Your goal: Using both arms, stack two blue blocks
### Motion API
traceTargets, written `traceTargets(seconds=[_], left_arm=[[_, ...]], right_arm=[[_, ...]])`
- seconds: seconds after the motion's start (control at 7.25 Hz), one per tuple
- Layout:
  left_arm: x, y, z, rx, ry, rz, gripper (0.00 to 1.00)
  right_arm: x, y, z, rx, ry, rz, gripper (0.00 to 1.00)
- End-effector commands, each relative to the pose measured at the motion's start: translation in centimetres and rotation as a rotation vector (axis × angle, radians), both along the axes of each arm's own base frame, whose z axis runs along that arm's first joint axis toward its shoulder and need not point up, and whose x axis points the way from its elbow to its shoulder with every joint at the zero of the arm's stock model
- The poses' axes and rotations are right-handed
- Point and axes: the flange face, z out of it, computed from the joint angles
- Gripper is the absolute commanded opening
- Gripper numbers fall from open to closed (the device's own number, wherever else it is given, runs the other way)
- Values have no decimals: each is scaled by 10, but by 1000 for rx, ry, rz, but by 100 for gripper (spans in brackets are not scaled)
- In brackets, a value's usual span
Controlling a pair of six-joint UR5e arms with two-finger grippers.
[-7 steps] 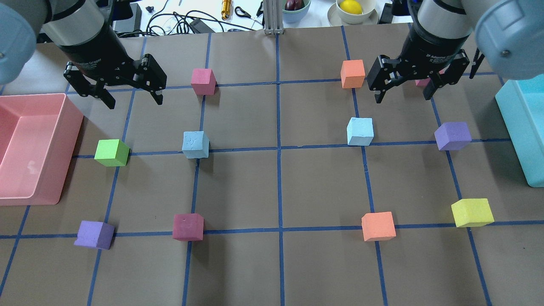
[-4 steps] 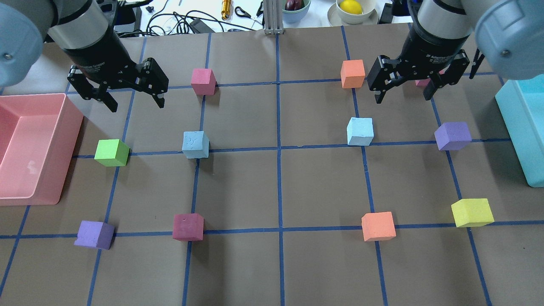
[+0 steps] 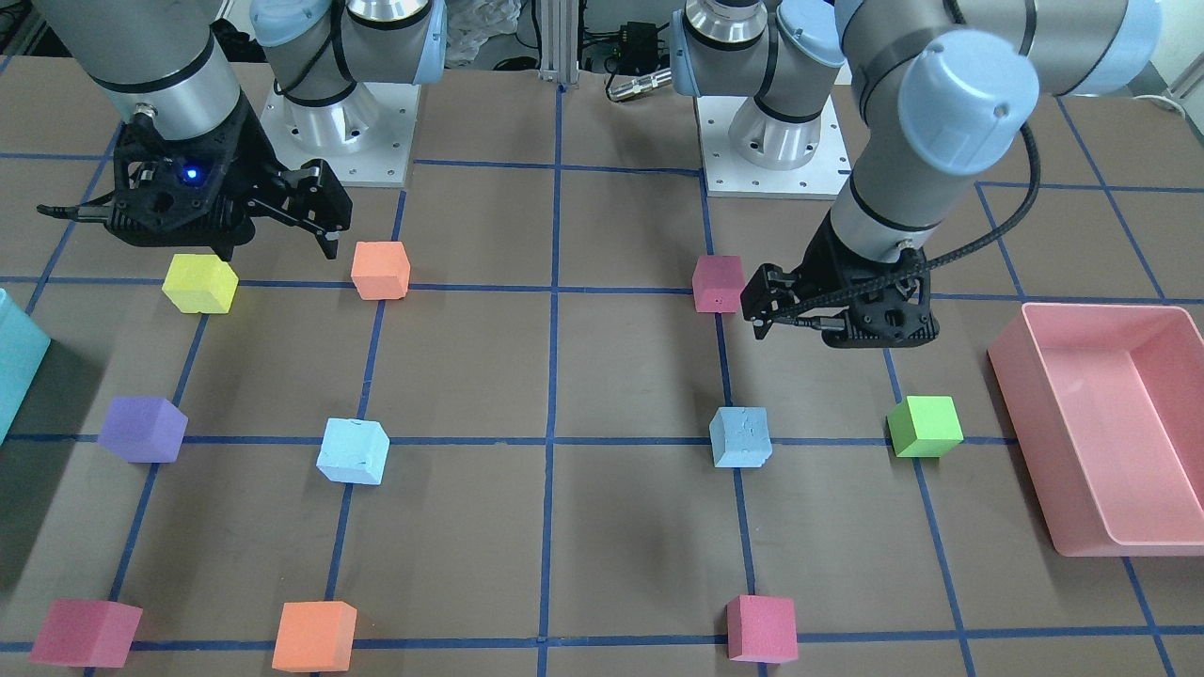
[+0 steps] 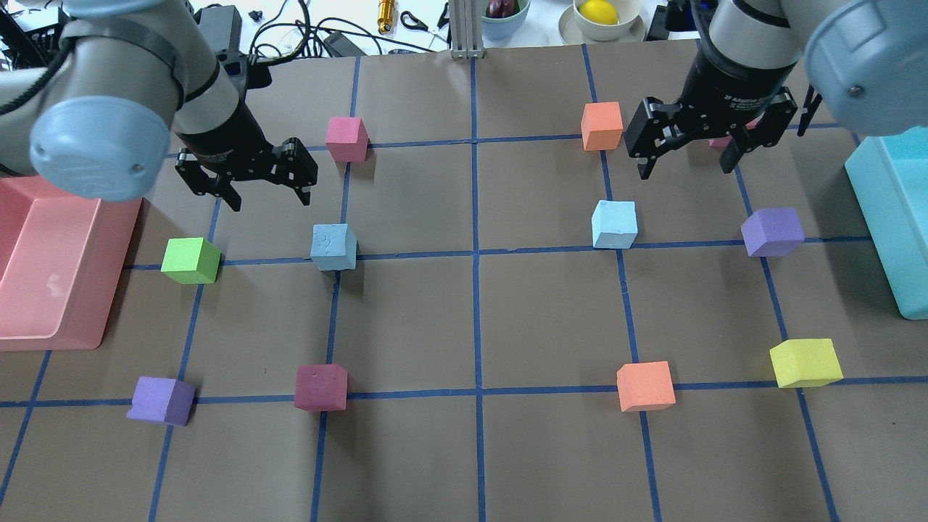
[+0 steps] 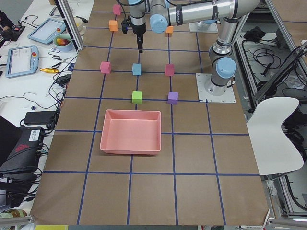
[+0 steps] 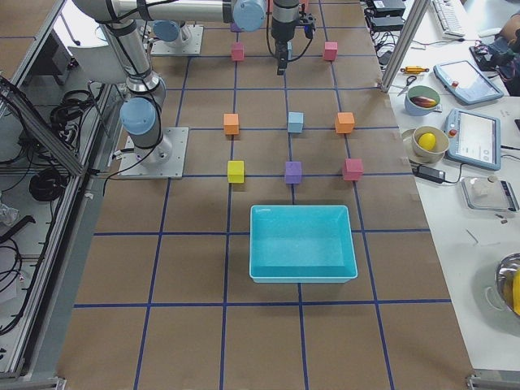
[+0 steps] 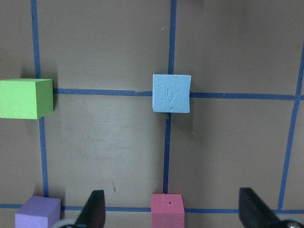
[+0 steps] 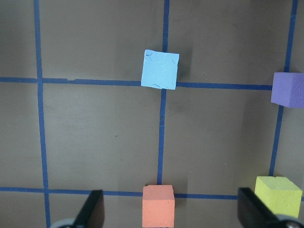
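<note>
Two pale blue blocks sit apart on the brown table. One blue block [image 4: 333, 246] is on my left side and the other blue block [image 4: 614, 224] on my right. My left gripper [image 4: 270, 199] is open and empty, hovering just behind and left of the left block [image 7: 171, 93], with its fingers [image 7: 95, 211] at the bottom of the left wrist view. My right gripper [image 4: 685, 168] is open and empty, raised behind and to the right of the right block [image 8: 160, 69]. In the front-facing view the left gripper [image 3: 764, 310] is above the left block [image 3: 740, 436].
A pink bin [image 4: 116, 275] stands at the left edge and a teal bin [image 4: 888, 217] at the right edge. A green cube [image 4: 191, 261], pink cube [image 4: 346, 138], orange cube [image 4: 602, 125] and purple cube [image 4: 772, 232] lie near the blue blocks. Several more cubes sit on the near row.
My left arm has swung right and toward the left blue block, its gripper still open. My right gripper has barely moved.
</note>
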Motion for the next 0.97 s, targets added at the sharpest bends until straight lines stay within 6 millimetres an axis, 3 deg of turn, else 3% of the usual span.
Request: traceTargets(seconds=[0.0,0.14,0.28,0.55,0.83], left_arm=[[0,-7,-54,-31,0,1,100],[0,-16,-78,-18,2,0,100],[-5,-26,-101,-16,1,6,100],[-12,-35,-138,12,0,-4,100],[-13,-35,-163,12,0,-5,100]], right_arm=[[0,-40,-68,94,-3,4,100],[1,-75,-104,40,-18,-9,100],[0,-97,-134,14,-18,-11,100],[-1,-124,-186,2,-13,-17,100],[-4,-129,-218,55,4,-34,100]])
